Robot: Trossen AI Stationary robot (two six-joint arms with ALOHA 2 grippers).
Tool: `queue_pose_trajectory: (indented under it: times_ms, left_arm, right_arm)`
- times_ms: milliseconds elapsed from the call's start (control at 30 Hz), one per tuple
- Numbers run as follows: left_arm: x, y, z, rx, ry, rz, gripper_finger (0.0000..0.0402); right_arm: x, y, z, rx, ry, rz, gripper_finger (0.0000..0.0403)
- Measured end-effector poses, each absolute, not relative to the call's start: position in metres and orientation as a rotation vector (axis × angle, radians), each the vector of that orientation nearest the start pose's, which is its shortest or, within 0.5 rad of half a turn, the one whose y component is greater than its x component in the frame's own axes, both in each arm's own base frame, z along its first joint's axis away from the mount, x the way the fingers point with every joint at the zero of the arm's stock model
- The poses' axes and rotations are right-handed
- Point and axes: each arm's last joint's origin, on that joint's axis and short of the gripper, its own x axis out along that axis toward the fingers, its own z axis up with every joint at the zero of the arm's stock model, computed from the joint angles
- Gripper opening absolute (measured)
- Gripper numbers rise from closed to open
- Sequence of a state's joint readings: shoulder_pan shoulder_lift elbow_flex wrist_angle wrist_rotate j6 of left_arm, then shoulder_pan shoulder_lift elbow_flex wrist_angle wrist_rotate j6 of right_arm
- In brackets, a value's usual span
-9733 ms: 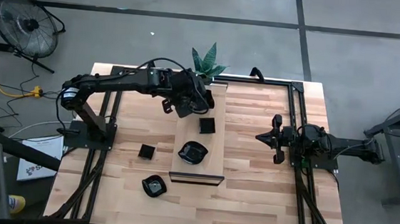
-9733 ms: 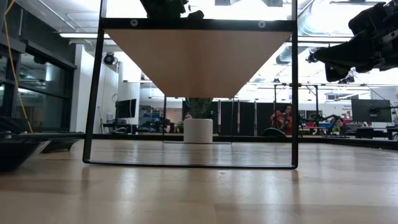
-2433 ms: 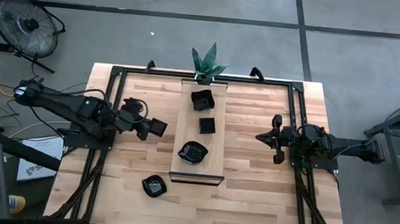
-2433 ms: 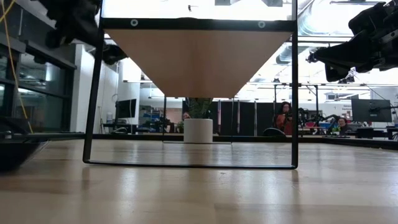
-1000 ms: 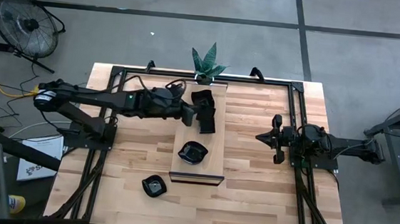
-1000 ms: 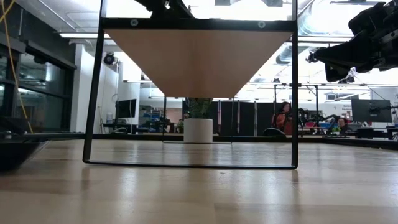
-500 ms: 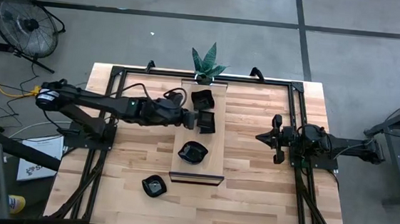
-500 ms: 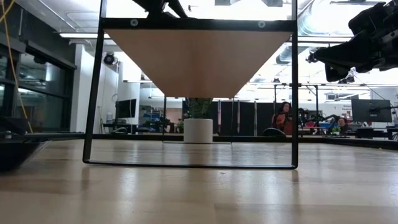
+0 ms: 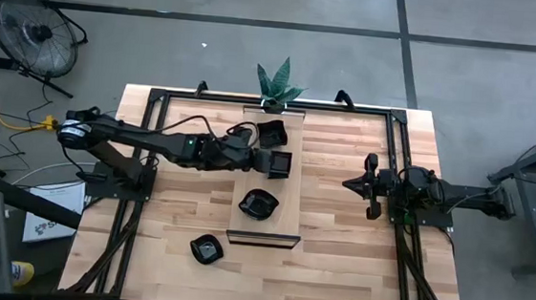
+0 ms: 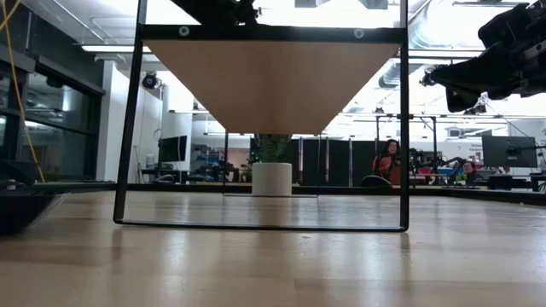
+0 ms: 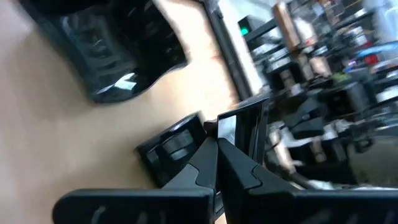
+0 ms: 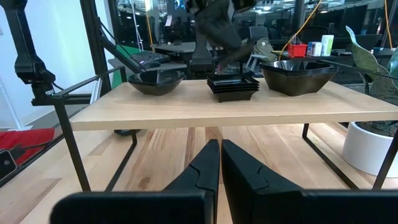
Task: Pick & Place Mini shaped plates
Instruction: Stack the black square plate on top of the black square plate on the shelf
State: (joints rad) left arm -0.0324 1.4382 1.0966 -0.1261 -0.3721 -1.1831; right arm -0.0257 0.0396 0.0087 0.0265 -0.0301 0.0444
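Note:
A raised pale wooden board (image 9: pixel 264 228) carries three lots of black mini shaped plates: a wavy-rimmed stack (image 9: pixel 270 131) at its far end, a square stack (image 9: pixel 279 167) in the middle and a leaf-shaped dish (image 9: pixel 258 205) toward its near end. One more dish (image 9: pixel 207 249) lies on the table left of the board. My left gripper (image 9: pixel 260 159) reaches in from the left and is shut on a thin square plate (image 11: pixel 241 127) just over the square stack (image 11: pixel 174 146). My right gripper (image 9: pixel 348 184) waits, shut, right of the board. My left gripper pinches the square plate's rim (image 11: pixel 231 134) between its two fingers, at the plate's left side. The fingers come from the table's left, slanting a little downward. The plate is held nearly flat over the square stack; whether it touches the stack, I cannot tell.
A potted plant (image 9: pixel 278 82) stands at the table's far edge behind the board. The board stands on a black wire frame (image 10: pixel 128 128), with open room under it. Black frame rails (image 9: pixel 397 155) run along the table's sides. People sit in the room beyond (image 10: pixel 391 153).
My left gripper has moved toward the table's near side and rolled about its own line, so the plate has turned with it. It has shut.

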Motion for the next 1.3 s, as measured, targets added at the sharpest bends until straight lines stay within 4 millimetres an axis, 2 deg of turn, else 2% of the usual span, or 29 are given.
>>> queue_pose_trajectory:
  times_ms: [433, 1100, 1300]
  left_arm:
    - [0.325, 0.000, 0.284, -1.099, 0.241, 0.616, 0.0000]
    - [0.324, 0.001, 0.280, -1.089, 0.256, 0.653, 0.0001]
    - [0.324, 0.001, 0.281, -1.082, 0.254, 0.649, 0.0021]
  right_arm:
    - [0.100, -0.002, 0.166, 0.045, 0.004, 0.004, 0.0012]
    - [0.100, -0.002, 0.166, 0.045, 0.004, 0.004, 0.0012]
    - [0.100, -0.002, 0.166, 0.045, 0.004, 0.004, 0.0012]
